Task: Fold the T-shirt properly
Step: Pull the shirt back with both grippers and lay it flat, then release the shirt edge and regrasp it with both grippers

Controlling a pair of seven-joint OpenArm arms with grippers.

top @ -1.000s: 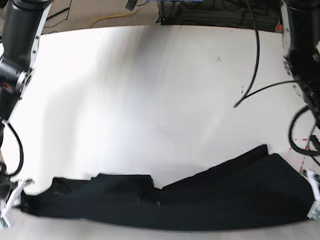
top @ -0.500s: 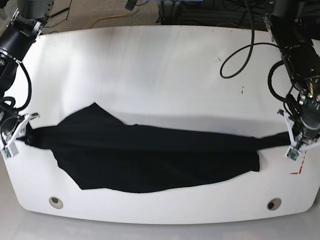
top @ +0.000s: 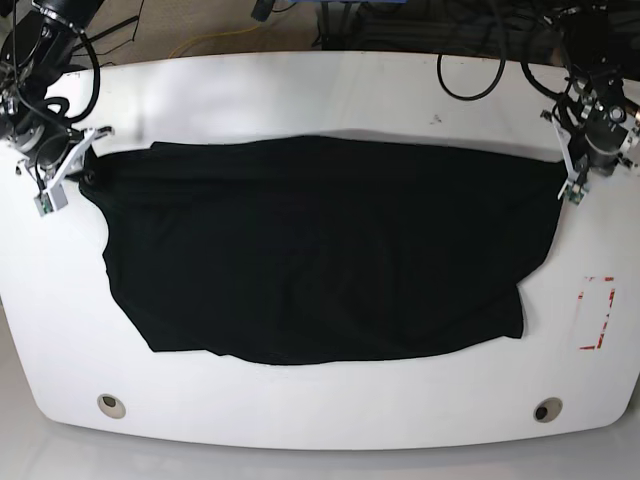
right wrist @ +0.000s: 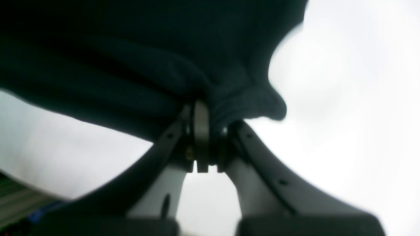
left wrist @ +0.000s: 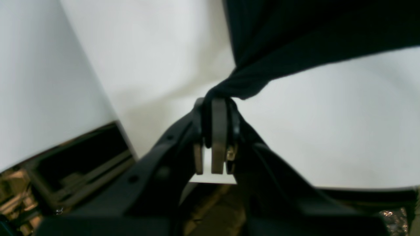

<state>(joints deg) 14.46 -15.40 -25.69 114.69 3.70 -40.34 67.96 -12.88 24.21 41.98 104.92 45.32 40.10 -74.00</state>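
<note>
The black T-shirt (top: 320, 250) lies spread wide over the middle of the white table (top: 320, 90), its far edge stretched between the two grippers. At the right of the base view my left gripper (top: 572, 178) is shut on the shirt's far right corner. The left wrist view shows its pads (left wrist: 219, 131) pinching a bunched tip of the T-shirt (left wrist: 295, 39). On the left of the base view my right gripper (top: 68, 168) is shut on the far left corner. In the right wrist view a thick fold of T-shirt (right wrist: 131, 49) is clamped at the fingertips (right wrist: 200, 124).
Two round holes (top: 112, 404) (top: 546, 409) sit near the table's front edge. A red mark (top: 596, 312) is on the table at the right. Cables (top: 220, 38) lie on the floor beyond the far edge. The table's edge (left wrist: 124, 137) is close to the left gripper.
Both grippers have moved toward the far side of the table with the shirt's corners. The cloth went from a narrow bunched band to a wide flat spread.
</note>
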